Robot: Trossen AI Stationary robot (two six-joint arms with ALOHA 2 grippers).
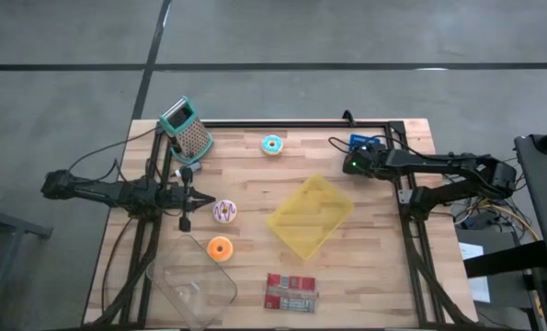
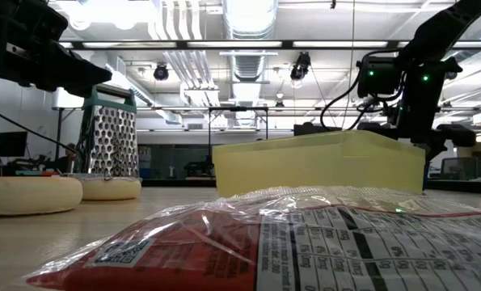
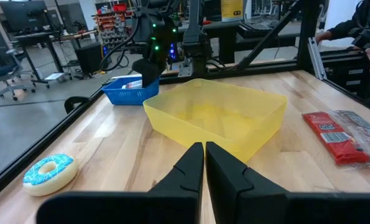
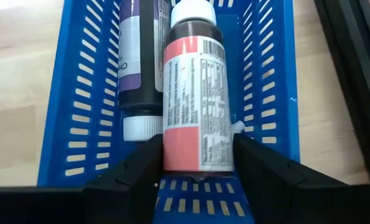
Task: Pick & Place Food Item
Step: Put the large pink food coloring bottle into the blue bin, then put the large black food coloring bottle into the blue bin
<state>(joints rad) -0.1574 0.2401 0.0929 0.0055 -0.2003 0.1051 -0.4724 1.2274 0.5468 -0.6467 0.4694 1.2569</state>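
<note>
A blue slotted basket at the table's far right holds two bottles lying side by side on its floor: a pink-labelled one with a white cap and a dark purple-labelled one. My right gripper slants down into the basket, open, with one finger on each long side of the pink-labelled bottle; in the high view it is. My left gripper waits shut above the table's left part, pointing toward the yellow bin. My right gripper has its fingers close beside the pink-labelled bottle's two long sides, near its bottom end, coming from above and along the bottle. I cannot tell whether they touch it. The bottle lies on the basket floor against the other bottle.
A yellow bin sits mid-table. Doughnuts lie around: blue, purple-iced, orange. A red packet and a clear container are near the front edge, a metal grater at the far left. A black frame rail runs beside the basket.
</note>
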